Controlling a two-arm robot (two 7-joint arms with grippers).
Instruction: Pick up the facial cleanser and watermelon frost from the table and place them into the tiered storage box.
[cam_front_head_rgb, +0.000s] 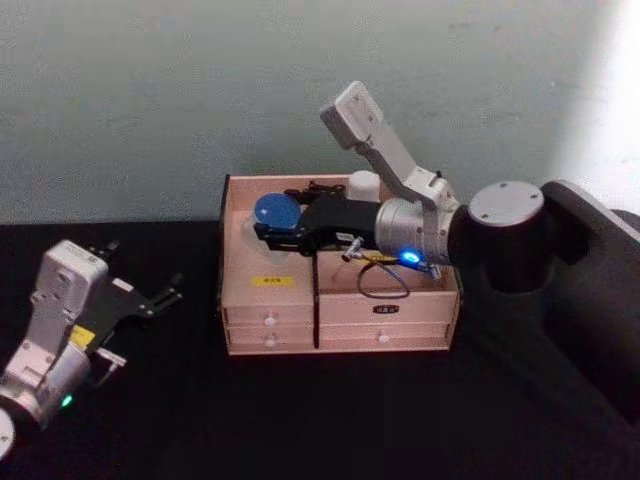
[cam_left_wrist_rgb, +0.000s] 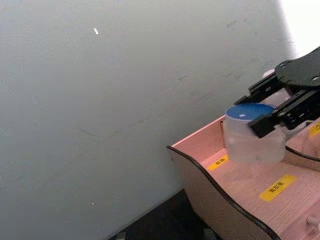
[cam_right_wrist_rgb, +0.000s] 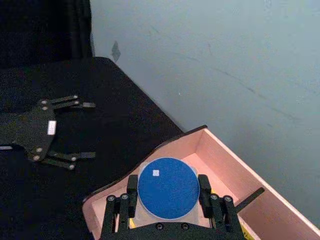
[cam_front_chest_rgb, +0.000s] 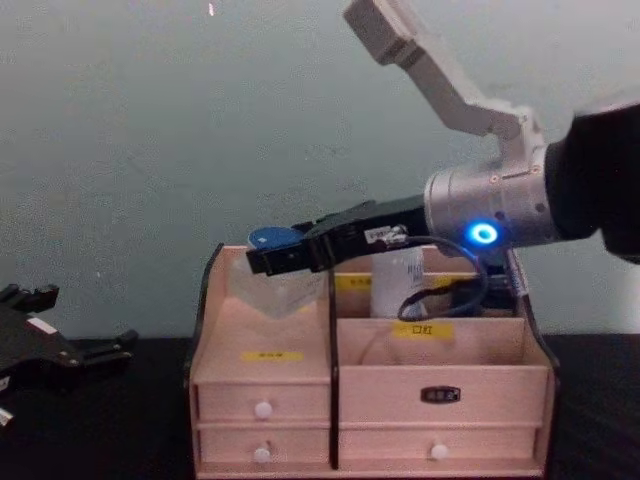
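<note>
I see the right pincer (cam_right_wrist_rgb: 169, 200) clamped on one blue-lidded clear jar (cam_right_wrist_rgb: 168, 188), held over the rear left compartment of the tiered storage box (cam_front_head_rgb: 340, 312). One white container (cam_front_head_rgb: 364, 185) stands in the box. The left pincer (cam_front_head_rgb: 150, 292) sits spread apart, empty, over the worktop (cam_front_head_rgb: 300, 420).

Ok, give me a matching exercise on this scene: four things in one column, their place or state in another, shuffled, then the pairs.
Things:
1. right gripper
2. left gripper
3. blue-lidded jar
4. tiered storage box

States:
A. open above the black table, holding nothing
B. standing on the table against the wall
C. shut on the jar over the box's left compartment
D. clamped between gripper fingers

Pairs: 1-C, 2-A, 3-D, 4-B
</note>
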